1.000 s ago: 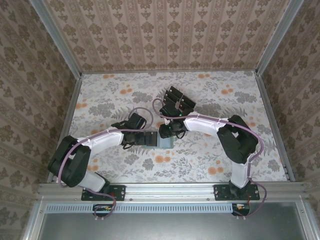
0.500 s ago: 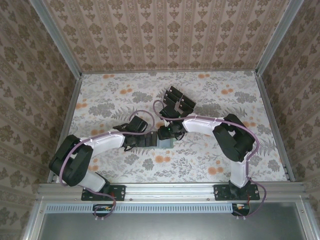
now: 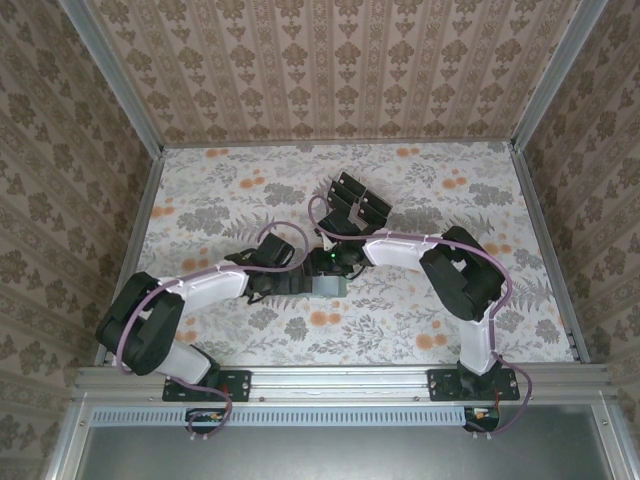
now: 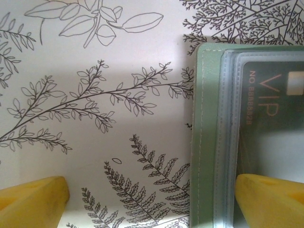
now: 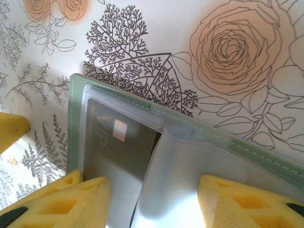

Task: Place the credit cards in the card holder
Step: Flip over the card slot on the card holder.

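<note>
At mid-worktop (image 3: 420, 320), hovering over open holder (image 3: 330, 285), 1 card (image 5: 114, 152) sitting inside its clear sleeve (image 5: 190, 180). Holding left gripper (image 4: 152, 199) wide open, straddling holder's edge. Holding right gripper (image 5: 152, 190) open too, gripping nothing, hanging just above sleeve.

The bench (image 3: 220, 200) had a cover with orange flowers and grey leaves on it. The green card holder (image 4: 202, 118) lay flat and open near the middle. The black credit cards (image 3: 355, 200) sat in a bunch farther back, not touching it.
</note>
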You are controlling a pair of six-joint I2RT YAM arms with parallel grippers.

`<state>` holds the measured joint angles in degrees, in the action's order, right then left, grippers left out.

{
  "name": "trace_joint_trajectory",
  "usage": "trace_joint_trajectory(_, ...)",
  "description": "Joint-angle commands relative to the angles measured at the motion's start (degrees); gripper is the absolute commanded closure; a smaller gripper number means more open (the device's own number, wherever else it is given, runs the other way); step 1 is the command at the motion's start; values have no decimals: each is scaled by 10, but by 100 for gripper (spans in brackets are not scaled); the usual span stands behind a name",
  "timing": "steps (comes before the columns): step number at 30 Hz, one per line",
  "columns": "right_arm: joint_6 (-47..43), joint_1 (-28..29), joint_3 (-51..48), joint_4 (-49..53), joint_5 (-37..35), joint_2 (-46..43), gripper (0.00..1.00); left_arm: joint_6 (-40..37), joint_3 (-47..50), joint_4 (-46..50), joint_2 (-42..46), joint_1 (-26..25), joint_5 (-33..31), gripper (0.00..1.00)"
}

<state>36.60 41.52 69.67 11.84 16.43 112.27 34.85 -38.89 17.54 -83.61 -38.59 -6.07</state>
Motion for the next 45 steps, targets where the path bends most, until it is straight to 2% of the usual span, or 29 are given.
trace_joint_trajectory(1,36,5,-21,1,17,30,44,-16,25,2,22,-2,2,0)
trace_joint_trajectory(7,58,5,-28,-13,19,31,40,-21,43,-4,106,-5,14,0)
trace_joint_trajectory(14,76,5,-30,-29,25,37,36,-36,57,-56,125,-39,27,0)
trace_joint_trajectory(22,80,4,-33,-37,31,40,34,-37,56,-103,112,-88,2,0)
trace_joint_trajectory(30,81,4,-38,-44,36,38,34,-37,27,-100,65,-114,-39,0)
trace_joint_trajectory(39,81,3,-43,-49,42,37,34,-27,7,-99,10,-123,-100,0)
trace_joint_trajectory(45,82,0,-41,-49,48,29,34,-17,17,-93,-7,-124,-117,0)
